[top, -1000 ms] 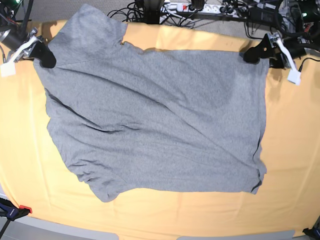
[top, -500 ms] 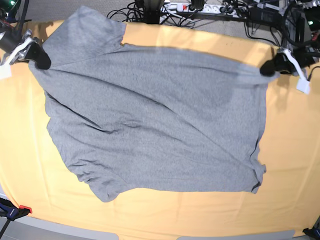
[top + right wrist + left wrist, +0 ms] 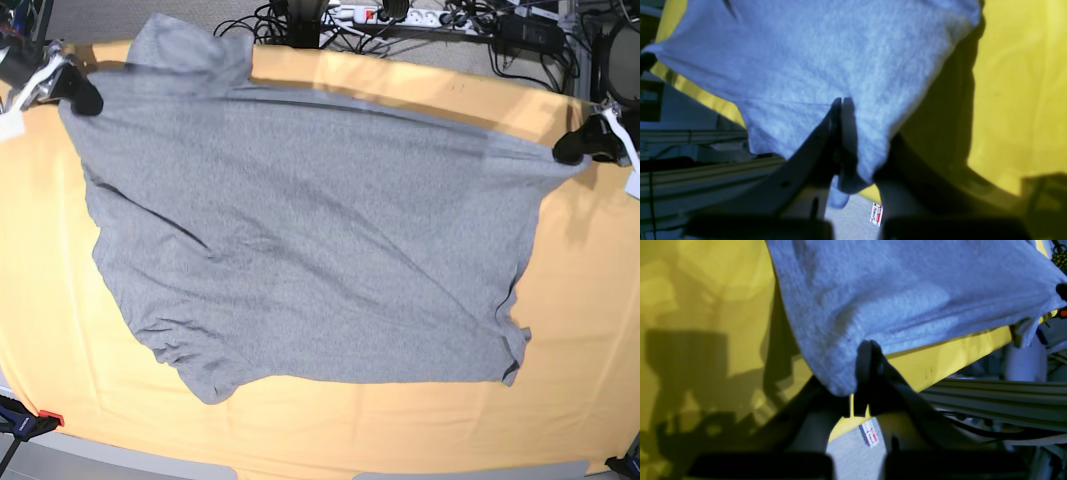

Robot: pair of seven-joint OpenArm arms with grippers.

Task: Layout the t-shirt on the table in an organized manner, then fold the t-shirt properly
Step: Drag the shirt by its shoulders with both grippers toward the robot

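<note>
Pulled wider apart since a second ago, with the far edge now stretched taut. Spread over the middle of the desk (image 3: pixel 590 300): the t-shirt (image 3: pixel 300 250), plain grey side up, one sleeve bunched at the far left. Clenched on the far right corner of the shirt: the left claw (image 3: pixel 568 150). Clamped on the far left corner, beside the sleeve: the right claw (image 3: pixel 85 100).

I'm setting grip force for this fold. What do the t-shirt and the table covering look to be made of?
The t-shirt: likely soft cotton-type knit, matte heather grey; it shows a fuzzy speckled surface and drapes in soft wrinkles. The table: seemingly covered by thin woven cloth, matte pale yellow-orange, with faint crease lines; what lies beneath cannot be told.
</note>
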